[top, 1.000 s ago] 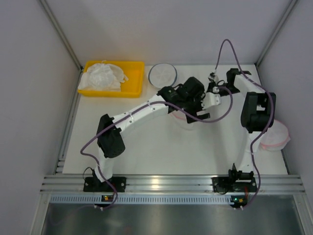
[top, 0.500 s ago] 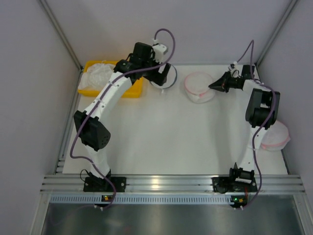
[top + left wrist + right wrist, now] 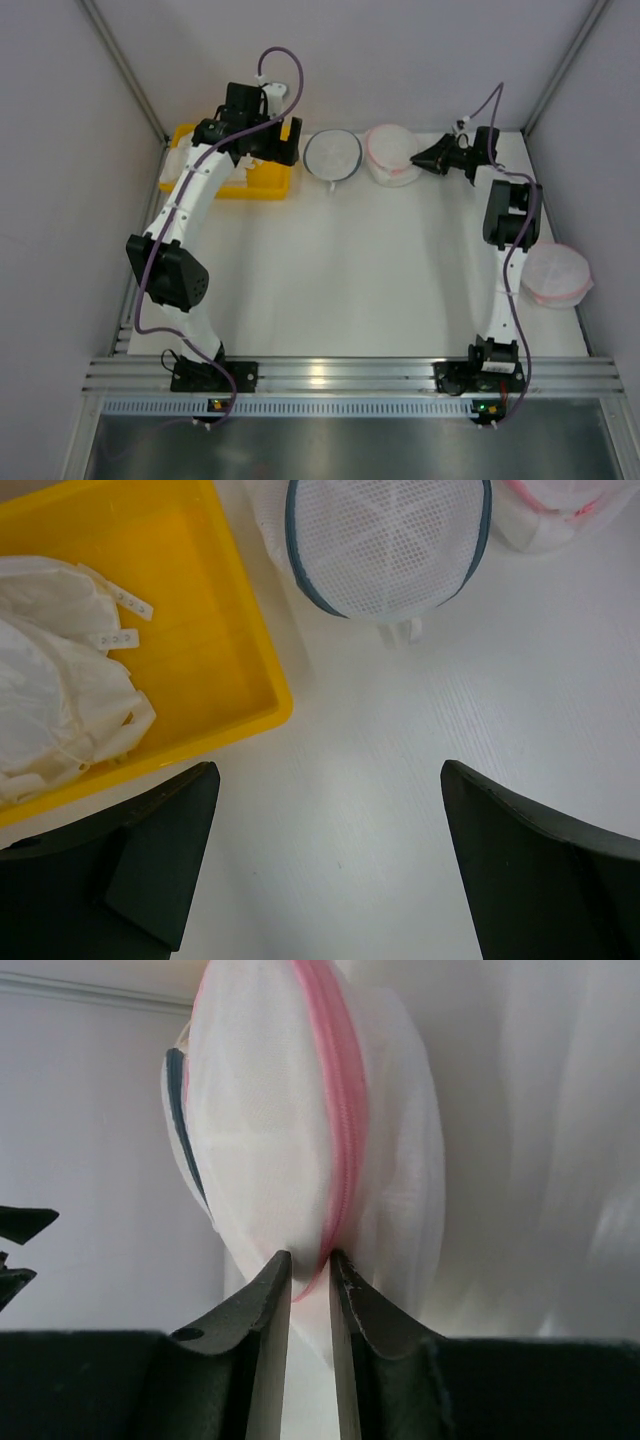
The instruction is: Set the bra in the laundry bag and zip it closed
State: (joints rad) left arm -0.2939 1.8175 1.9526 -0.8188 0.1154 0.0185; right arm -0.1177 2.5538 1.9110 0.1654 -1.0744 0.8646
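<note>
Zero steps done I'd say: the bra [image 3: 50, 680] sits in the yellow tray [image 3: 205, 590] by the wide-spread left gripper [image 3: 325, 785], the right gripper [image 3: 310, 1260] is letting go of the pink rim of the laundry bag [image 3: 265, 1130], stuffing and zipping left.

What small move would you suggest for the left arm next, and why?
Probably slide the open left gripper over the bra and lower: the bra lies ungrasped in the yellow tray, while the right gripper is letting go of the laundry bag.
</note>
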